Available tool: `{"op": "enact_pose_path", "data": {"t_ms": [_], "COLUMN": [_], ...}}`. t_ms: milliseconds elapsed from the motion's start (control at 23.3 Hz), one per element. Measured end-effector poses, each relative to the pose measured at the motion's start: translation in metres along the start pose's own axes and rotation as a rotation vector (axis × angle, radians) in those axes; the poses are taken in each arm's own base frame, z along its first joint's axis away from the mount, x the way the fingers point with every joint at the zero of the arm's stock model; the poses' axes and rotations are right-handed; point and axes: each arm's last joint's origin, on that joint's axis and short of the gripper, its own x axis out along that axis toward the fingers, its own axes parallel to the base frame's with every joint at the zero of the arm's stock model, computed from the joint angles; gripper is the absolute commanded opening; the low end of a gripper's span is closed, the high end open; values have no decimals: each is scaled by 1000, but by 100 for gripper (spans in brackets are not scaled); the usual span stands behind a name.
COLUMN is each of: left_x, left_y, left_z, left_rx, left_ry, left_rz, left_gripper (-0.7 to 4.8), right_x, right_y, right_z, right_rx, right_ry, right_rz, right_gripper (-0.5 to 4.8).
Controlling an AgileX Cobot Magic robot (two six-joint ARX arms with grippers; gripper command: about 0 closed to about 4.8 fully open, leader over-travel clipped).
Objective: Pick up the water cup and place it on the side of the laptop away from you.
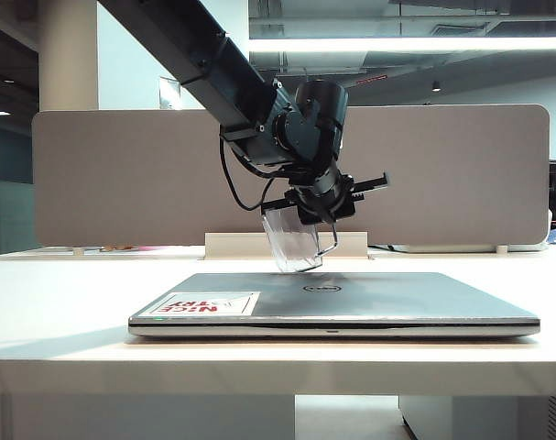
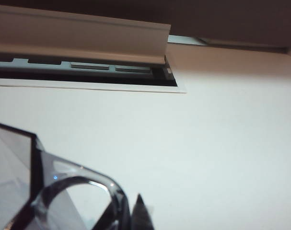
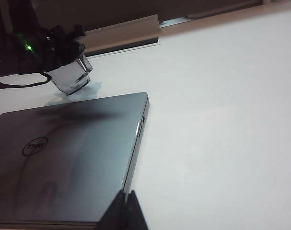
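- The water cup (image 1: 294, 240) hangs tilted in the air above the far edge of the laptop (image 1: 351, 298), carried by the left tool (image 1: 321, 213); it touches neither the lid nor the table (image 1: 58, 302).
- The table is wide and white, with a raised cable tray (image 2: 87, 40) along its back edge. The bare strip between the laptop and that tray is, I judge, where the cup belongs.
- The laptop lies closed and flat, round logo (image 3: 35, 145) up, with a white sticker (image 1: 204, 303) in red letters near one front corner.
- The left tool is closed on the cup at its rim, on the handle side; the thin loop handle (image 1: 330, 240) hangs just below the jaws.
- The right tool (image 3: 126, 211) is closed and empty, hovering near the laptop's front corner, well apart from the cup.
- Handling, as a judgement: the cup looks light, stiff and smooth, so it may slip or swing in a rim pinch. Its narrow base could tip if set down tilted, so level it first. The rim or upper wall is the safer hold; the thin handle looks weak.
- Hard to make out: the left wrist view shows only part of the cup's clear wall, its loop handle and the dark fingertips (image 2: 141, 215). Clear walls make it impossible to tell whether it holds water.
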Motion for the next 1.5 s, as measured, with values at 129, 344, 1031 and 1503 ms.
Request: {"op": "enact_pose_path", "data": {"t_ms": [129,344,1031,1503], "left_x": [0,1,2,1], "left_y": [1,2,1,1], "left_z": [-1,-3,-5,-6], "left_rx": [4,9,16,20], "left_ry": [8,19,29,44], "left_rz": [5,11,0,-3], "left_gripper": [-6,-6,0,57], "right_x": [0,0,0,0], "right_y": [0,0,0,0], "right_z": [0,0,0,0], "right_rx": [0,0,0,0], "right_ry": [0,0,0,0], "right_rz": [0,0,0,0], "right_gripper": [-8,-8,-8,-8]}}
